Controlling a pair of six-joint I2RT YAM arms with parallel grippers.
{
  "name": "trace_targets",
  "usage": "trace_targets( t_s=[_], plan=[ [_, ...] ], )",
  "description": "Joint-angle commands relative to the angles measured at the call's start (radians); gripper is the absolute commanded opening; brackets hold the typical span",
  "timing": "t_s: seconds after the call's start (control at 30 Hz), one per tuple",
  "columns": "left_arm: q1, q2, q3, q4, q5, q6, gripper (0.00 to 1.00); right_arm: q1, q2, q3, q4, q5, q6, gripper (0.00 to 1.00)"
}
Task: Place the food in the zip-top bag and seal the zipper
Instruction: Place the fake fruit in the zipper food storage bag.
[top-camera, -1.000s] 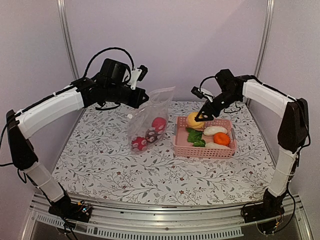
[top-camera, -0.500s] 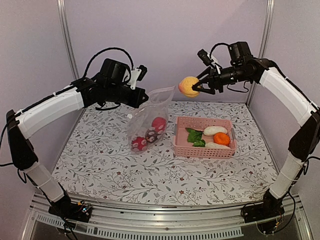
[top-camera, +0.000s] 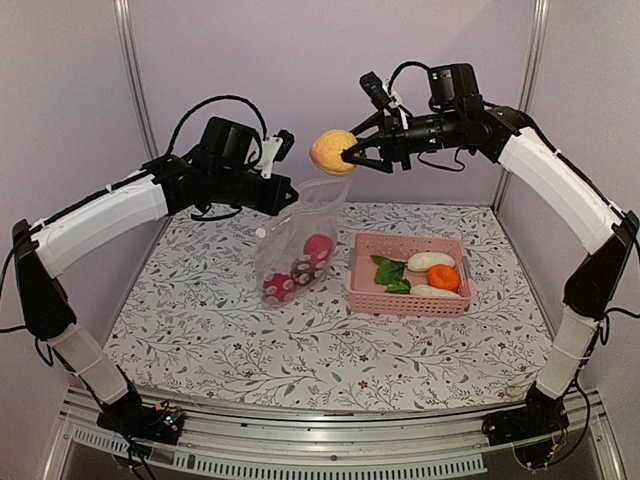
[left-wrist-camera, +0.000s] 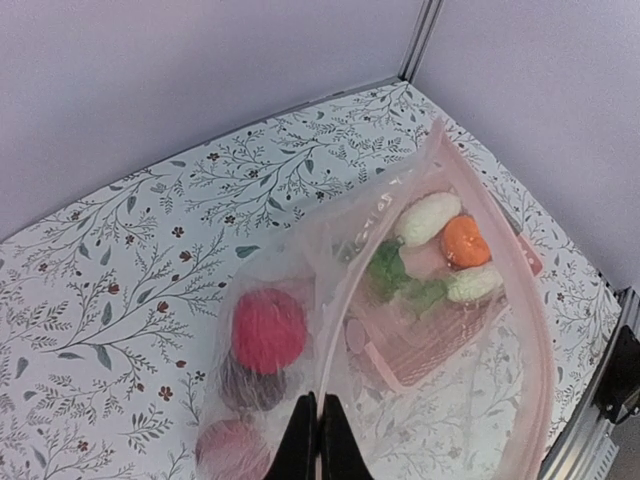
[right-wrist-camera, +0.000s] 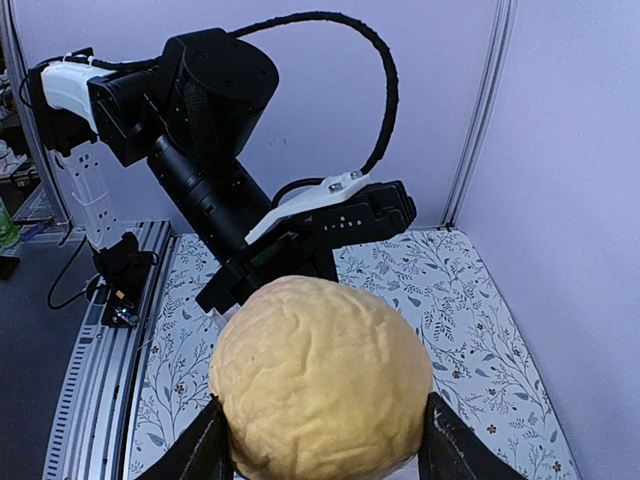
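Observation:
My left gripper (top-camera: 288, 196) is shut on the mouth edge of the clear zip-top bag (top-camera: 300, 240) and holds it up, mouth open toward the right. In the left wrist view the gripper (left-wrist-camera: 318, 440) pinches the whitish zipper strip (left-wrist-camera: 345, 300). Two red balls (top-camera: 318, 248) and a dark maroon piece (top-camera: 302, 268) lie inside the bag. My right gripper (top-camera: 350, 158) is shut on the yellow toy food (top-camera: 332, 152), held in the air just above the bag's mouth. The yellow food (right-wrist-camera: 320, 390) fills the right wrist view between the fingers.
A pink perforated basket (top-camera: 362, 290) stands right of the bag, holding a green leafy piece (top-camera: 390, 272), white oblongs (top-camera: 430, 261) and an orange piece (top-camera: 443, 277). Metal frame posts stand at the back corners, walls close behind.
My right gripper lifted the yellow food out of the basket and carried it up and left, to above the bag's mouth. The left arm and bag have stayed still.

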Motion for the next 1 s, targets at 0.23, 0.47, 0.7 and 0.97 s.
trace_targets(
  t_s=[0.23, 0.47, 0.7, 0.97],
  plan=[
    [0.008, -0.041, -0.014, 0.017, 0.004, -0.015, 0.0, 0.052, 0.107, -0.033, 0.076, 0.07, 0.016, 0.53],
    [0.007, -0.041, -0.014, 0.019, -0.017, -0.006, 0.0, 0.067, 0.098, -0.115, 0.086, 0.092, -0.018, 0.58],
    [0.009, -0.028, -0.014, 0.027, -0.005, -0.012, 0.0, 0.105, 0.101, -0.142, 0.066, 0.127, -0.067, 0.61],
    [0.01, -0.022, -0.012, 0.035, -0.005, -0.009, 0.0, 0.178, 0.145, -0.085, -0.045, 0.206, -0.148, 0.76]
  ],
)
